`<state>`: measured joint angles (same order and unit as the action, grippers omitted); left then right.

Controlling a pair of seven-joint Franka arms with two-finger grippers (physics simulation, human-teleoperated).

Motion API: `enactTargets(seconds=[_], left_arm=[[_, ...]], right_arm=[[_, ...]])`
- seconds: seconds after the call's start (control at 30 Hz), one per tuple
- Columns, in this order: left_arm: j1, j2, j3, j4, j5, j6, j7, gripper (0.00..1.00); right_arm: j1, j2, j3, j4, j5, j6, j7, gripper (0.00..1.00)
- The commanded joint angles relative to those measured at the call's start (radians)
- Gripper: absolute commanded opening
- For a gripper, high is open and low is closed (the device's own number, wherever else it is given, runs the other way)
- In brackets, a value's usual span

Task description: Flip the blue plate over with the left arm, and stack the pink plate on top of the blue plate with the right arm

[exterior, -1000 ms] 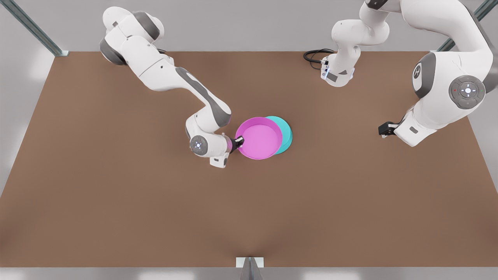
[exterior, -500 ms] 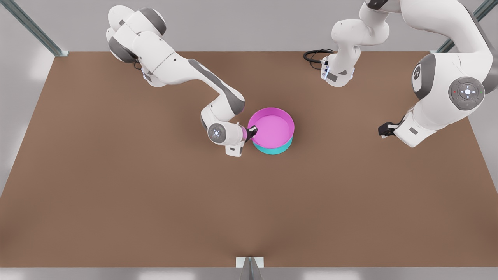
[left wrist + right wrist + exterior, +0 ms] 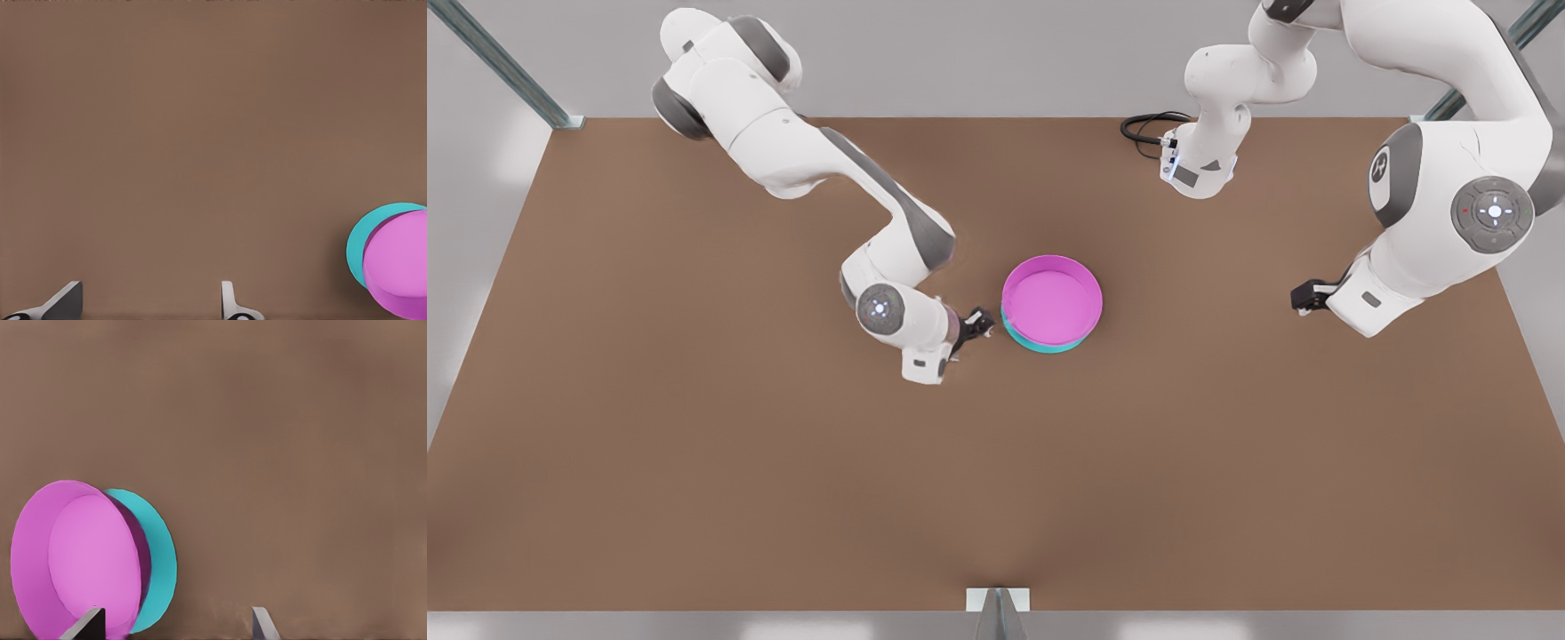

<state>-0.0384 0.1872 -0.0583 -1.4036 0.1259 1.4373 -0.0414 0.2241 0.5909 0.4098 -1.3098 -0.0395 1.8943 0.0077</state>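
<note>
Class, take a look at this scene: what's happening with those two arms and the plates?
The pink plate sits stacked on the blue plate in the middle of the brown table, so the stacking looks done. The right gripper is open just beside the stack at the front view's left, touching neither plate. The left gripper waits open, well off to the front view's right, holding nothing.

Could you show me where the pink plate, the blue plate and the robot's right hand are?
pink plate (image 3: 1051, 297), front view, on its flat inner face.
blue plate (image 3: 1042, 346), front view, on the rim edge showing under the pink one.
right hand (image 3: 983, 324), front view, between its open fingertips, beside the plates.
</note>
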Motion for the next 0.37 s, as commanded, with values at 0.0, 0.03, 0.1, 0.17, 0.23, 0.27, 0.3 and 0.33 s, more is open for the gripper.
enactTargets(seconds=[0.0, 0.03, 0.1, 0.17, 0.23, 0.27, 0.3, 0.33], left_arm=[[0.000, 0.000, 0.000, 0.000, 0.000, 0.000, 0.000, 1.00], [0.000, 0.000, 0.000, 0.000, 0.000, 0.000, 0.000, 1.00], [0.000, 0.000, 0.000, 0.000, 0.001, 0.000, 0.000, 1.00], [0.000, 0.000, 0.000, 0.000, 0.000, 0.000, 0.000, 1.00], [0.000, 0.000, 0.000, 0.002, 0.001, 0.000, 0.000, 1.00], [0.000, 0.000, 0.000, 0.000, 0.001, 0.000, 0.000, 1.00], [0.000, 0.000, 0.000, 0.000, 0.001, 0.000, 0.000, 1.00], [0.000, 0.000, 0.000, 0.000, 0.001, 0.000, 0.000, 1.00]], right_arm=[[-0.021, -0.014, 0.000, 0.044, -0.061, -0.056, -0.005, 1.00], [-0.115, -0.077, -0.011, 0.076, -0.072, -0.174, -0.009, 1.00], [-0.155, -0.311, -0.296, -0.024, -0.034, -0.329, -0.060, 1.00], [-0.252, -0.391, -0.301, -0.045, -0.017, -0.429, -0.051, 1.00], [-0.276, -0.388, -0.302, -0.039, -0.002, -0.429, -0.051, 1.00], [-0.293, -0.385, -0.301, -0.039, -0.002, -0.428, -0.054, 1.00], [-0.299, -0.384, -0.302, -0.035, -0.005, -0.428, -0.049, 1.00], [-0.319, -0.379, -0.301, -0.037, -0.002, -0.428, -0.049, 1.00]])
